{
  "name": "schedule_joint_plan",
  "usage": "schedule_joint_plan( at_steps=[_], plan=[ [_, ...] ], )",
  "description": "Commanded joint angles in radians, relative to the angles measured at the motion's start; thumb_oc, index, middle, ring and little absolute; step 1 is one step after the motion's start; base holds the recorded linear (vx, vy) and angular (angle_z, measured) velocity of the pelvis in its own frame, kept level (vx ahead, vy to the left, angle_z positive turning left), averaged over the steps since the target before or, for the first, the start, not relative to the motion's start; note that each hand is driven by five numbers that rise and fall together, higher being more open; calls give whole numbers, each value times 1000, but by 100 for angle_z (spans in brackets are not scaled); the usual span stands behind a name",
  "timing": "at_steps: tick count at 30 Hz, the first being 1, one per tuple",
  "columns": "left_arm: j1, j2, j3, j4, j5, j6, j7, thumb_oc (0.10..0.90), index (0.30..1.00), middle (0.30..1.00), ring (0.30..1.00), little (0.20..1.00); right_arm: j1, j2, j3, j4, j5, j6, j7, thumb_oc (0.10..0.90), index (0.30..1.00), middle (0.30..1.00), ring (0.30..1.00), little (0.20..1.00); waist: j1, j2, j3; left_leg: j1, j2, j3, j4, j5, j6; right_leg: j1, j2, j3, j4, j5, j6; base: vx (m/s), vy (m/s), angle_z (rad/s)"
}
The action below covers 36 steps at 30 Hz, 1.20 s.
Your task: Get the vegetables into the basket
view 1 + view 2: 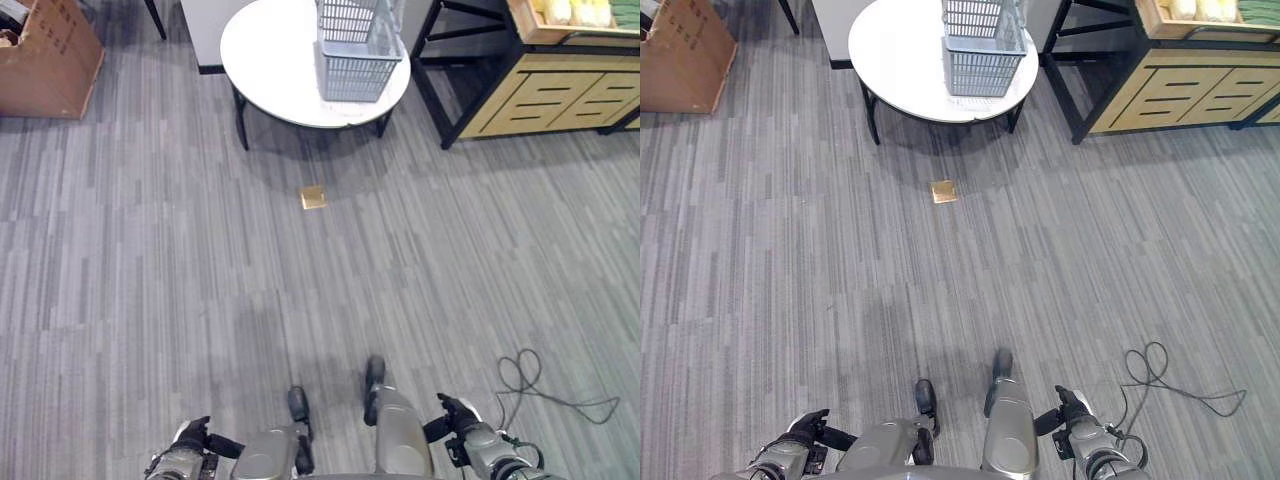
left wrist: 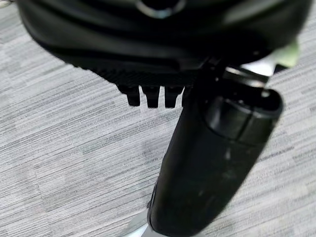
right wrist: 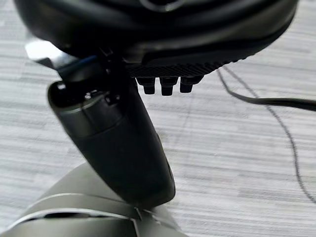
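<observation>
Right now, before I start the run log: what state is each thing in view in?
basket: upright on the round white table, nothing seen inside.
vegetables: in the wooden crate on the shelf unit, not yet in the basket.
cardboard box: on the floor, top open.
small tan square: lying flat on the floor.
left hand: low at the side, holding nothing, fingers curled.
right hand: same.

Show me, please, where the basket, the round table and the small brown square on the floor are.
basket [image 1: 352, 72]: left eye view, front mesh wall.
round table [image 1: 268, 65]: left eye view, bare white top.
small brown square [image 1: 313, 197]: left eye view, its middle.
</observation>
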Motion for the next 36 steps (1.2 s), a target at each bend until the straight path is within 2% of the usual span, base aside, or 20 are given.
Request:
schedule_joint_plan(
  at_steps=[1, 5, 9, 11, 12, 14, 16, 17, 18, 20, 21, 23, 24, 26, 27, 28, 30, 33, 34, 36],
  plan=[
    [26, 4, 33, -10, 19, -14, 7, 900, 1000, 1000, 1000, 1000, -23, -35, 25, -2, 6, -17, 2, 900, 1000, 1000, 1000, 1000, -24, 6, 28, 22, 132, -81, 90, -74, -96, 36, 29, 42, 21, 89, 20, 361, -130, 40],
    [32, -4, 32, -2, 23, -13, -1, 900, 1000, 1000, 1000, 1000, -14, -43, 23, -4, 3, -17, 7, 900, 1000, 1000, 1000, 1000, -23, 11, 21, 50, 126, -106, 95, -96, -105, 52, 38, 38, 25, 74, 7, 201, -109, 53],
    [32, -16, 34, 5, 17, -11, 1, 900, 1000, 1000, 1000, 1000, -18, -61, 28, -4, -1, -19, 11, 900, 1000, 1000, 1000, 1000, -27, 35, -3, 66, 160, -130, 115, -79, -139, 66, 73, 3, 50, 30, -26, 188, -164, 17],
    [33, -26, 30, 7, 17, -8, -1, 900, 1000, 1000, 1000, 1000, -21, -75, 29, -3, 6, -23, 9, 900, 1000, 1000, 1000, 1000, -28, 51, -9, 59, 187, -150, 168, -40, -170, 79, 97, -18, 69, -11, -55, 254, -248, -10],
    [33, -26, 30, 7, 17, -8, -1, 900, 1000, 1000, 1000, 1000, -21, -75, 29, -3, 6, -23, 9, 900, 1000, 1000, 1000, 1000, -28, 51, -9, 59, 187, -150, 168, -40, -170, 79, 97, -18, 69, -11, -55, 298, -311, -6],
    [25, -33, 24, -5, 1, -11, 3, 900, 1000, 1000, 1000, 1000, -19, -96, 21, 1, 18, -26, 0, 900, 1000, 1000, 1000, 1000, -23, 56, 1, -7, 215, -166, 328, 57, -206, 108, 116, -33, 83, -57, -95, 220, -264, 14],
    [19, -37, 24, -18, -26, -16, 10, 900, 1000, 1000, 1000, 1000, -17, -103, 20, 9, 21, -28, -8, 900, 1000, 1000, 1000, 1000, -18, 53, 13, -55, 213, -193, 419, 97, -215, 129, 121, -48, 86, -82, -118, 186, -194, 18],
    [10, -36, 14, -32, -41, -20, 13, 900, 1000, 1000, 1000, 1000, -13, -109, 10, 29, 28, -23, -20, 900, 1000, 1000, 1000, 1000, -10, 51, 23, -93, 204, -212, 431, 114, -204, 153, 126, -50, 90, -108, -127, 310, -186, 16],
    [6, -37, 6, -35, -42, -22, 15, 900, 1000, 1000, 1000, 1000, -8, -109, 6, 40, 29, -20, -23, 900, 1000, 1000, 1000, 1000, -3, 48, 30, -153, 180, -219, 398, 81, -187, 175, 124, -46, 88, -126, -123, 328, -131, 16],
    [8, -38, -2, -39, -39, -23, 23, 900, 1000, 1000, 1000, 1000, -2, -110, 4, 55, 18, -15, -28, 900, 1000, 1000, 1000, 1000, 9, 43, 28, -242, 183, -193, 302, 29, -165, 202, 114, -28, 85, -156, -110, 341, 38, 15],
    [10, -40, -6, -42, -39, -24, 23, 900, 1000, 1000, 1000, 1000, 2, -111, 4, 57, 16, -14, -31, 900, 1000, 1000, 1000, 1000, 15, 53, 25, -276, 199, -188, 244, 57, -169, 218, 117, -23, 82, -168, -107, 328, 121, 9],
    [12, -41, -9, -43, -39, -24, 24, 900, 1000, 1000, 1000, 1000, 4, -110, 3, 56, 16, -14, -34, 900, 1000, 1000, 1000, 1000, 22, 54, 27, -278, 205, -187, 220, 71, -172, 229, 119, -14, 85, -176, -107, 167, 80, -10],
    [14, -41, -9, -42, -39, -26, 26, 900, 1000, 1000, 1000, 1000, 8, -106, 4, 60, 13, -14, -36, 900, 1000, 1000, 1000, 1000, 29, 64, 26, -302, 220, -192, 175, 128, -184, 250, 125, -8, 80, -185, -105, 210, 110, -42],
    [21, -39, -6, -41, -42, -27, 26, 900, 1000, 1000, 1000, 1000, 14, -104, 2, 64, 8, -13, -36, 900, 1000, 1000, 1000, 1000, 42, 68, 20, -329, 239, -175, 149, 170, -195, 290, 118, 8, 68, -198, -97, 322, 175, -41],
    [22, -34, -4, -40, -41, -26, 28, 900, 1000, 1000, 1000, 1000, 20, -100, 0, 68, 4, -12, -33, 900, 1000, 1000, 1000, 1000, 48, 69, 15, -335, 245, -156, 151, 177, -196, 313, 113, 15, 69, -207, -92, 386, 264, -13],
    [28, -30, -1, -38, -35, -24, 20, 900, 1000, 1000, 1000, 1000, 23, -95, -3, 70, -5, -10, -24, 900, 1000, 1000, 1000, 1000, 50, 70, 5, -316, 237, -147, 142, 153, -185, 330, 101, 25, 77, -224, -78, 400, 334, -19],
    [27, -27, -7, -38, -27, -22, 23, 900, 1000, 1000, 1000, 1000, 27, -88, -3, 68, -10, -8, -28, 900, 1000, 1000, 1000, 1000, 47, 63, 8, -297, 220, -124, 141, 144, -171, 325, 80, 29, 97, -204, -62, 236, 268, -27],
    [12, -16, -25, -53, -7, -26, 24, 900, 1000, 1000, 1000, 1000, 10, -83, 3, 57, -9, -9, -28, 900, 1000, 1000, 1000, 1000, 38, 54, 19, -294, 186, -100, 158, 110, -138, 267, 55, 73, 163, -143, -47, 133, 240, -30],
    [9, -9, -34, -57, 6, -25, 26, 900, 1000, 1000, 1000, 1000, 0, -76, 21, 51, -19, -10, -24, 900, 1000, 1000, 1000, 1000, 38, 48, 23, -285, 166, -84, 156, 87, -118, 256, 42, 89, 172, -104, -41, 184, 284, -14],
    [7, -4, -32, -58, 5, -25, 24, 900, 1000, 1000, 1000, 1000, -3, -73, 22, 46, -18, -10, -24, 900, 1000, 1000, 1000, 1000, 37, 45, 24, -281, 160, -79, 155, 80, -111, 250, 37, 92, 183, -86, -38, 140, 195, -11]
  ],
)
